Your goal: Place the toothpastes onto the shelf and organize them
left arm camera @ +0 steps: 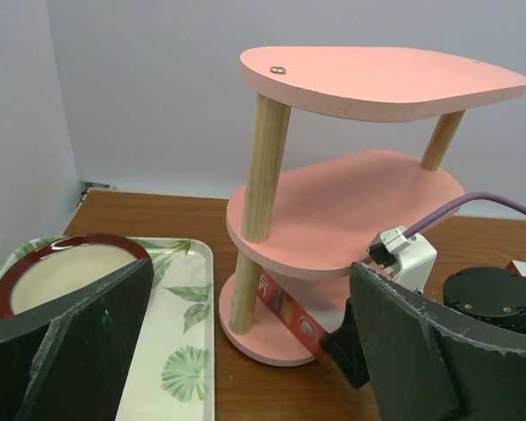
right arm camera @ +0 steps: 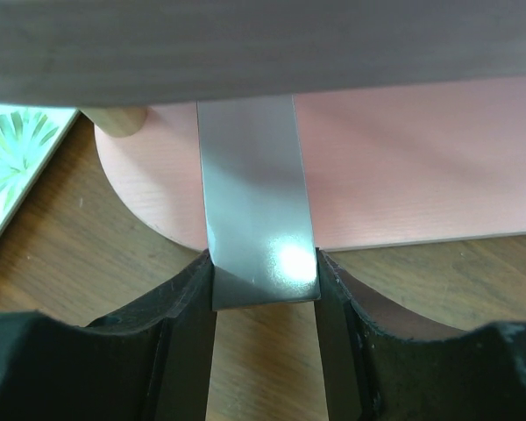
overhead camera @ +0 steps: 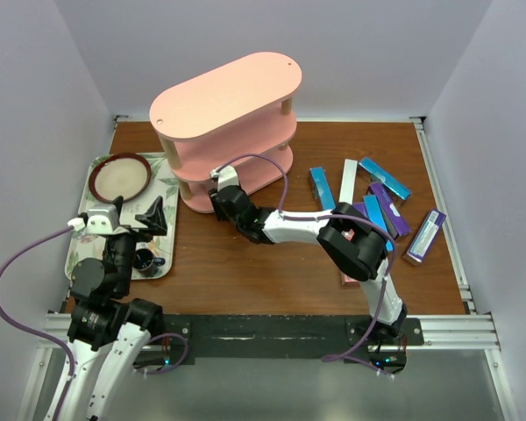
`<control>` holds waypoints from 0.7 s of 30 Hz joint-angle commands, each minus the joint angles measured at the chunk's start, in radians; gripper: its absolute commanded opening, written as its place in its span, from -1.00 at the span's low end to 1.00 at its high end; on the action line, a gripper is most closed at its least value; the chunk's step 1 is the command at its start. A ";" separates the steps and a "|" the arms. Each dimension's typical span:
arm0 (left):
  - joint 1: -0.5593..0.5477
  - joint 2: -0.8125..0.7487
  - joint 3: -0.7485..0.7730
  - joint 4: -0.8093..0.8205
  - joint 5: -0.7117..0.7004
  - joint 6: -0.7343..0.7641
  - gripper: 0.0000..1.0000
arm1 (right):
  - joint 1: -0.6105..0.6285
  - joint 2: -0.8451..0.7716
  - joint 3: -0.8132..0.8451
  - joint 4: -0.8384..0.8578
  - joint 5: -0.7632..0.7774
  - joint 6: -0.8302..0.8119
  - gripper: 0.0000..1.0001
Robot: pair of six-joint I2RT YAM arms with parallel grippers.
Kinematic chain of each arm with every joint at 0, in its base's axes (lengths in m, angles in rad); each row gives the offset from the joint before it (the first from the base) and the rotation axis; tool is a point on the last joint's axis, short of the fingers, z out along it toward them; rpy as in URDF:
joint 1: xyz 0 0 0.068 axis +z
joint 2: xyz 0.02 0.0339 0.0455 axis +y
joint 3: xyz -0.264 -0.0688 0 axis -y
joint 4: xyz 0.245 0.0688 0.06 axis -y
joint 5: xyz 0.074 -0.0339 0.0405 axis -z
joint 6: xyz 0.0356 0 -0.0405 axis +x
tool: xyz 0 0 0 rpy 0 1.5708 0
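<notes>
Toothpaste (right arm camera: 256, 202) being released by right gripper (right arm camera: 265, 276), perhaps touching shelf (right arm camera: 421, 175); left gripper (left arm camera: 250, 281) agape; wooden table (overhead camera: 245, 272), pale walls (overhead camera: 377, 44).

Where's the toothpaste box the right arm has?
Right wrist view, centre: the toothpaste box is between the right fingers, its far end over the bottom board of the shelf, right of a wooden post.

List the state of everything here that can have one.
left end effector, open, holding nothing, above the tray
right end effector, opening to release the toothpaste
toothpaste between its fingers, being released, far end over the bottom tier
shelf, upright, top and middle tiers bare
loose toothpastes, lying scattered on the table, right side
plate, right side up, empty
cup, upright on the tray
</notes>
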 commanded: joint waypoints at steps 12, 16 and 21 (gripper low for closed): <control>-0.004 0.004 -0.003 0.020 0.014 0.000 1.00 | 0.015 -0.167 -0.061 -0.050 0.052 0.061 0.96; -0.005 -0.001 -0.003 0.019 0.016 0.000 1.00 | 0.013 -0.248 -0.104 -0.182 0.084 0.086 0.97; -0.005 -0.010 -0.005 0.019 0.020 -0.003 1.00 | 0.012 -0.397 -0.176 -0.413 0.155 0.118 0.97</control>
